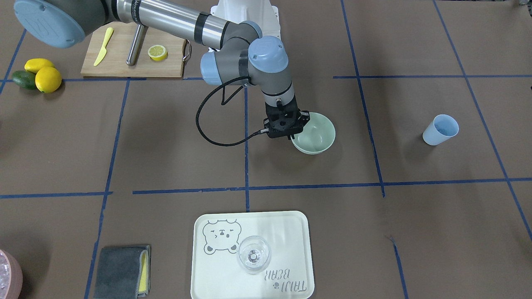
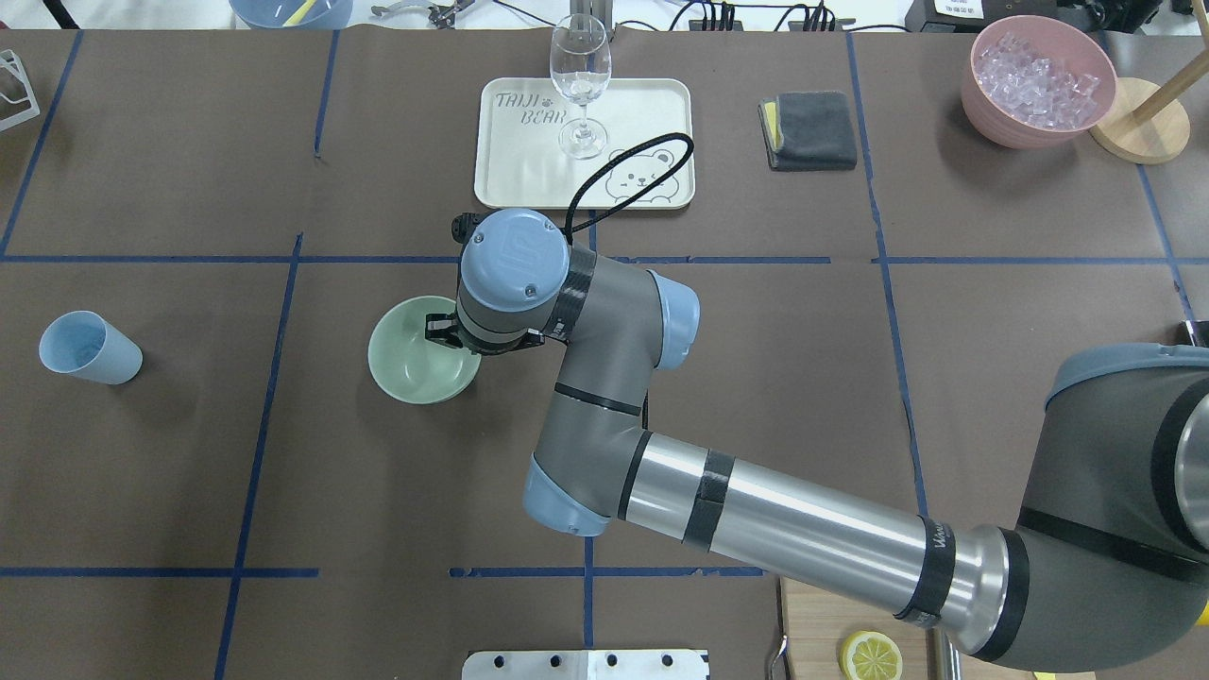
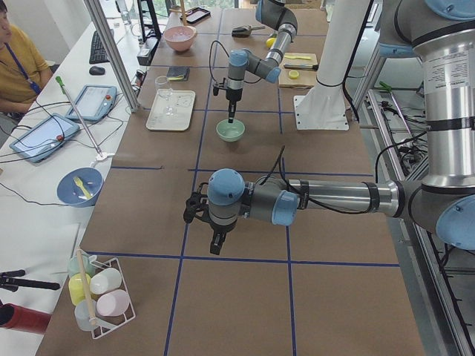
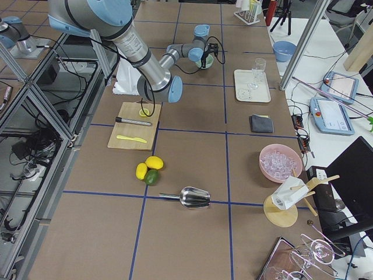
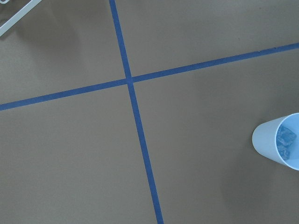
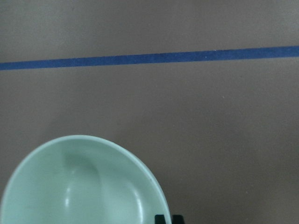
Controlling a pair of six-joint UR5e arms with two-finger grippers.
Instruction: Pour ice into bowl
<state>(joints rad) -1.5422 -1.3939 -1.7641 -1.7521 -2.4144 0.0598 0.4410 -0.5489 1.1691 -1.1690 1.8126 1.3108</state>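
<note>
The pale mint-green bowl [image 1: 316, 133] stands mid-table and looks empty; it also shows in the overhead view [image 2: 408, 361]. My right gripper [image 6: 168, 218] points down at the bowl's rim, fingers nearly together with the rim between them, so it looks shut on the rim. The blue cup [image 2: 90, 348] stands far off on the left-arm side. The left wrist view shows a few clear ice cubes [image 5: 286, 140] inside it. My left gripper [image 3: 215, 243] hangs above bare table near the cup. I cannot tell whether it is open or shut.
A cream tray [image 2: 652, 113] holds a clear wine glass [image 2: 580, 85]. Beside it lie a grey cloth [image 2: 810, 129] and a pink bowl of ice [image 2: 1034, 80]. A cutting board [image 1: 120, 62], lemons [image 1: 48, 79] and a metal scoop [image 4: 192, 197] are on the right-arm side.
</note>
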